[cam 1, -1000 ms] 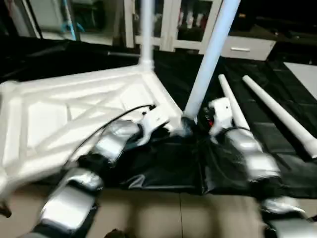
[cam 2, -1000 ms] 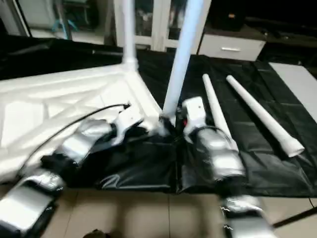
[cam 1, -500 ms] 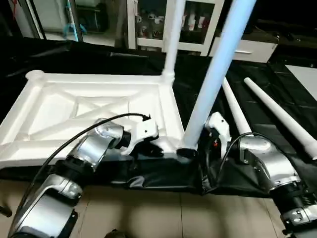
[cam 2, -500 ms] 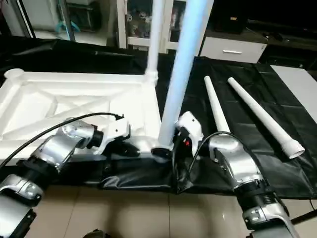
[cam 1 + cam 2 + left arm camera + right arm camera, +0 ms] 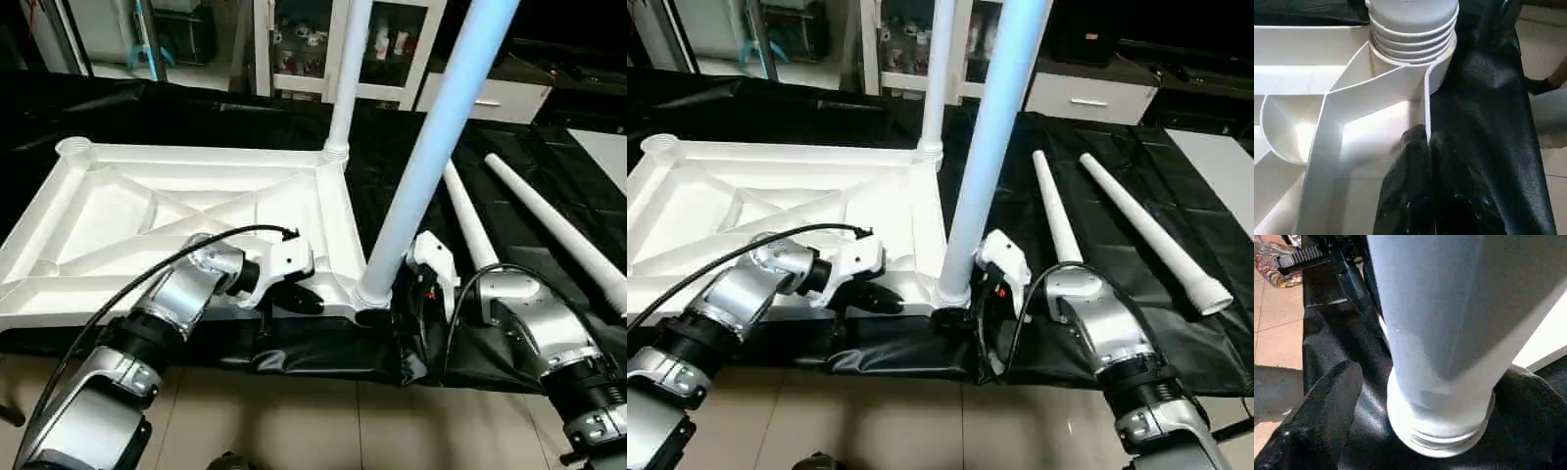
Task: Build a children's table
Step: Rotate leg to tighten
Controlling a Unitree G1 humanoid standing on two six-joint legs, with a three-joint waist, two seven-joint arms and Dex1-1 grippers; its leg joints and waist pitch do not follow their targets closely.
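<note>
The white plastic X-ribbed tabletop (image 5: 186,220) and white tube legs (image 5: 1151,235) lie on a glossy black plastic sheet (image 5: 323,348) covering a table above beige floor tiles (image 5: 921,426).

Smooth white plastic tabletop (image 5: 176,211) and legs (image 5: 431,157), faintly glossy; crinkled shiny black sheet (image 5: 323,348) under the left end effector (image 5: 299,299); polished silver metal forearms (image 5: 181,294)

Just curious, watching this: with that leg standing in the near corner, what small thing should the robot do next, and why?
Probably twist the near leg down into its corner socket. Several thread rings show above the socket, so it looks not fully seated. The left gripper pinches the tabletop rim beside it, bracing it, and the right gripper sits at the leg's base.
</note>
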